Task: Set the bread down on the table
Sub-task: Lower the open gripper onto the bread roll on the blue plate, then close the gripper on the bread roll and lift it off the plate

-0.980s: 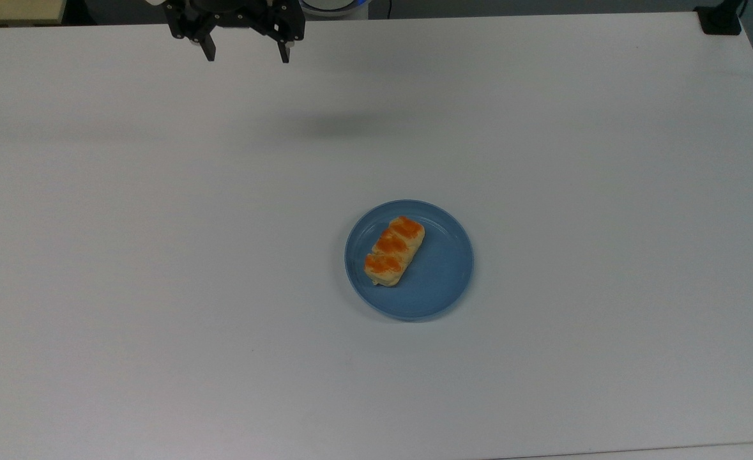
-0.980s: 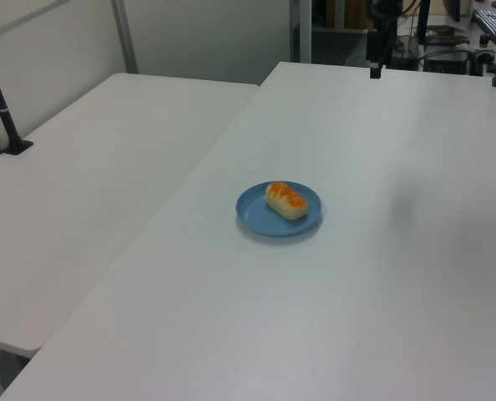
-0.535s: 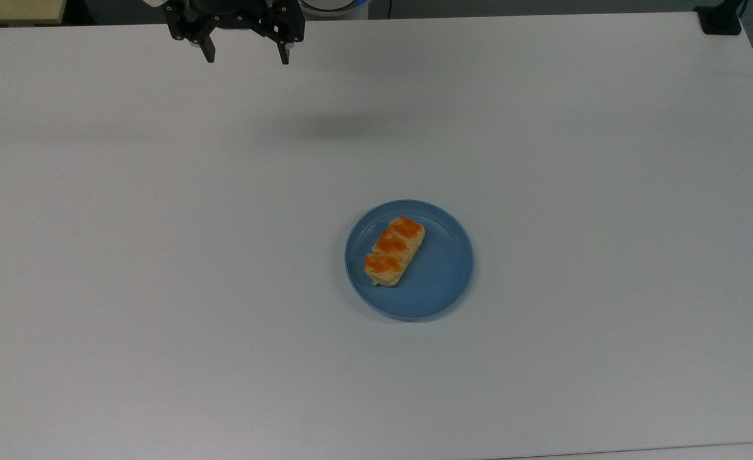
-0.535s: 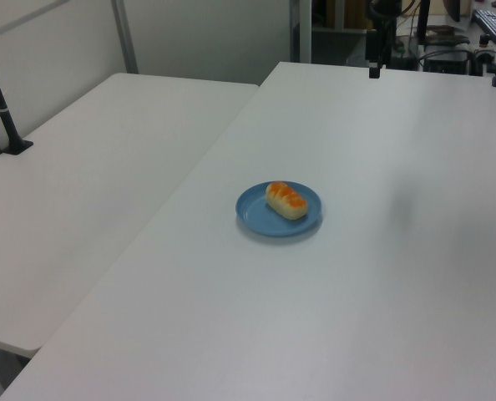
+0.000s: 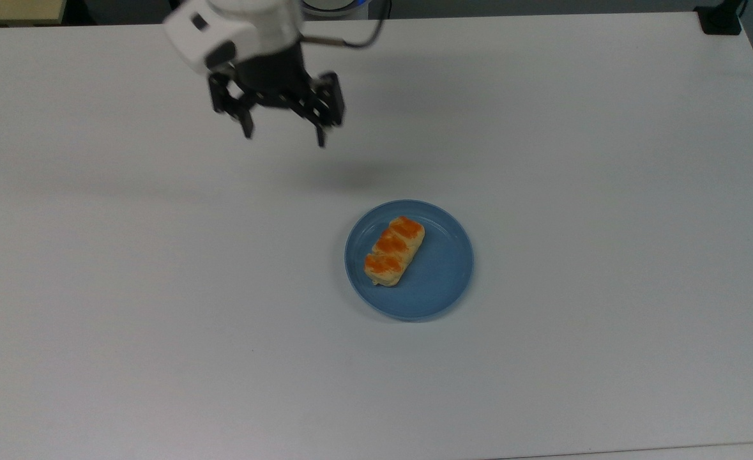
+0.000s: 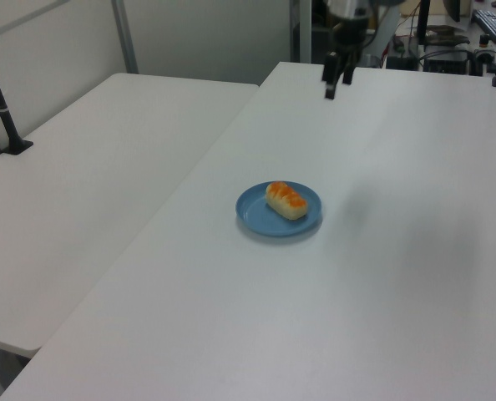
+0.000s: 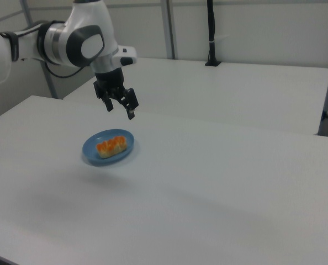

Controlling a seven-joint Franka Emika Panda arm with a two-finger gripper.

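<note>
The bread (image 5: 395, 250) (image 6: 287, 200) (image 7: 111, 146), a pale-yellow bun with orange patches, lies on a round blue plate (image 5: 440, 281) (image 6: 256, 219) (image 7: 92, 150) on the white table (image 5: 159, 287) (image 6: 382, 301) (image 7: 208, 187). My gripper (image 5: 283, 134) (image 6: 335, 88) (image 7: 120, 110) hangs open in the air, nothing between its fingers. In the top view it is up and to the left of the plate, well apart from the bread. Its shadow falls on the table just above the plate in the top view.
A second white table (image 6: 89, 167) (image 7: 236, 94) stands alongside. A black pole (image 6: 2, 109) (image 7: 211, 33) is clamped on it. A black clamp (image 5: 720, 19) sits at the table's far right corner in the top view. Desks with equipment (image 6: 473, 42) lie beyond.
My gripper has come down and toward the plate from the table's far edge, still open. The white wrist now shows in the top view. Bread and plate have not moved.
</note>
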